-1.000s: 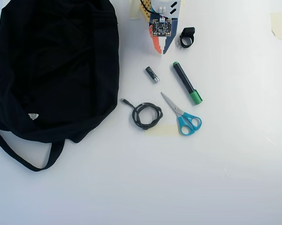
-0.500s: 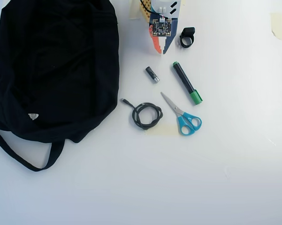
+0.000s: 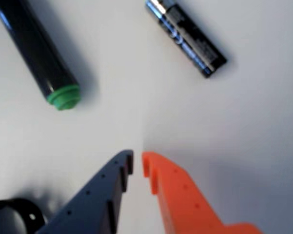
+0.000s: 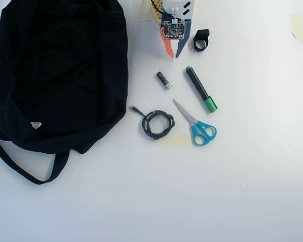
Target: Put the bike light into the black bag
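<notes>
Pincer (image 3: 137, 163): my one finger is dark blue, the other orange, both with small holes.
Wrist: my bare circuit board (image 4: 174, 31) sits on top.

Small black bike light (image 4: 201, 40) on the table, well apart from slumped black bag (image 4: 60, 70).

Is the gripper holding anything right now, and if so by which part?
Nothing is held. In the wrist view the gripper has its fingertips nearly together with only bare table between them. The bike light lies apart on the table, untouched.
</notes>
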